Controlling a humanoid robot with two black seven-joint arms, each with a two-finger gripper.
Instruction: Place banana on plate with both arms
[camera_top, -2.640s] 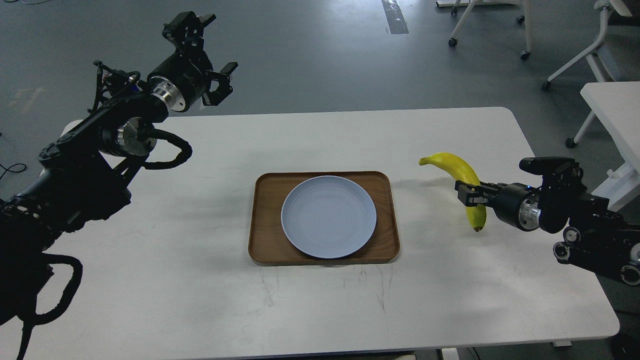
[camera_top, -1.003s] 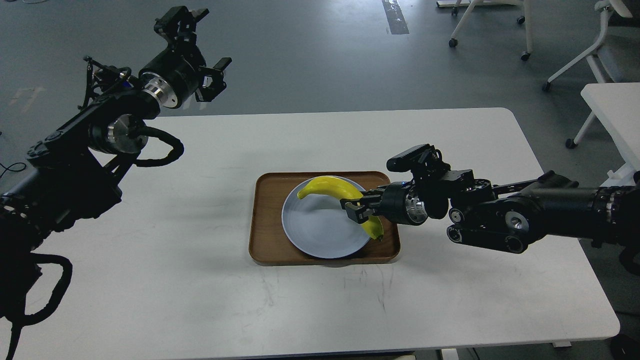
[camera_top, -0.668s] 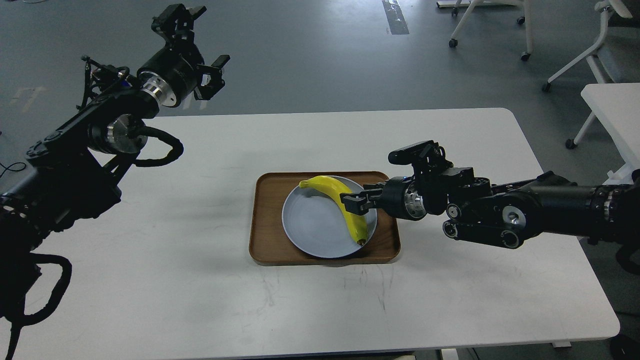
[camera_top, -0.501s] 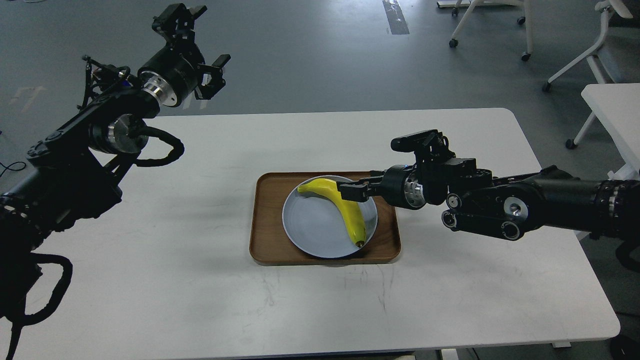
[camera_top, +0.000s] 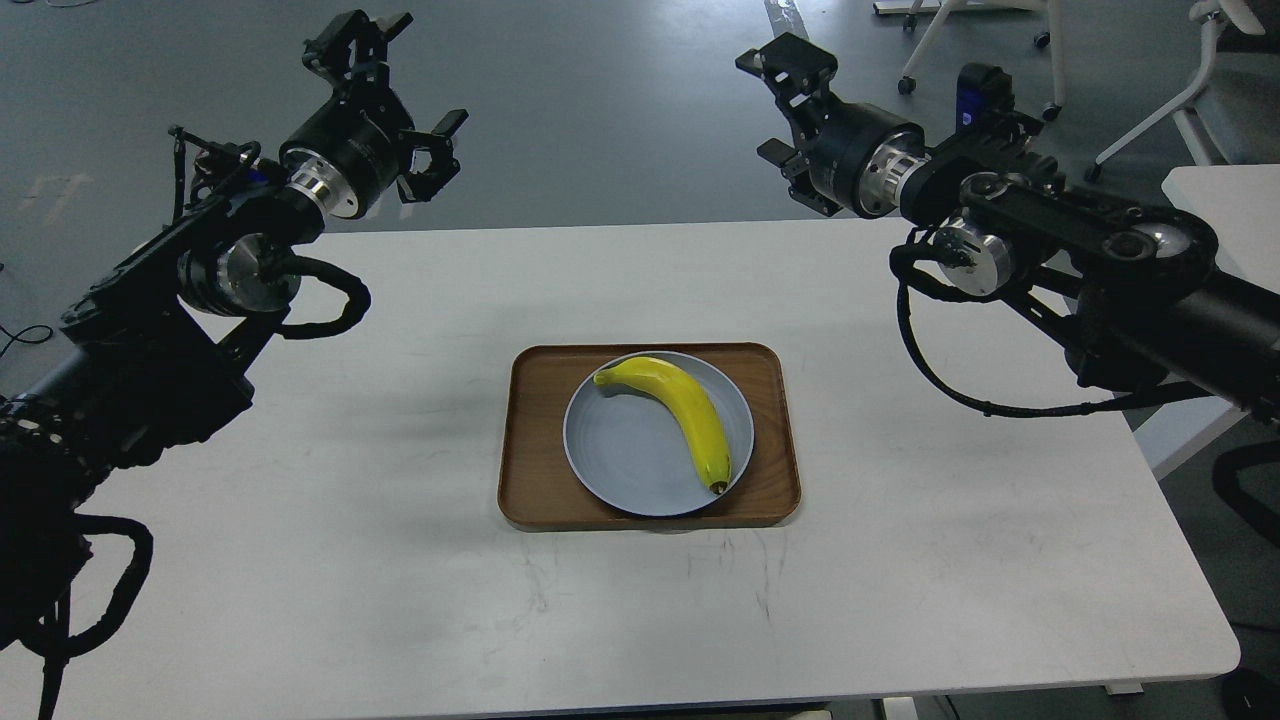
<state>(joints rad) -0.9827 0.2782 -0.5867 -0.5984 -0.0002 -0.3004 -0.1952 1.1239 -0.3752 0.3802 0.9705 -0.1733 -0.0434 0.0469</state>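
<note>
Banana (camera_top: 680, 411) lies on the plate (camera_top: 620, 460), dark tip toward five o'clock. Left gripper (camera_top: 400, 100) and right gripper (camera_top: 785, 110) hover well apart, fingers spread, empty.

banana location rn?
Head view: the banana lies on the right half of the plate, which sits on the wooden tray at table centre. Neither arm touches it.
</note>
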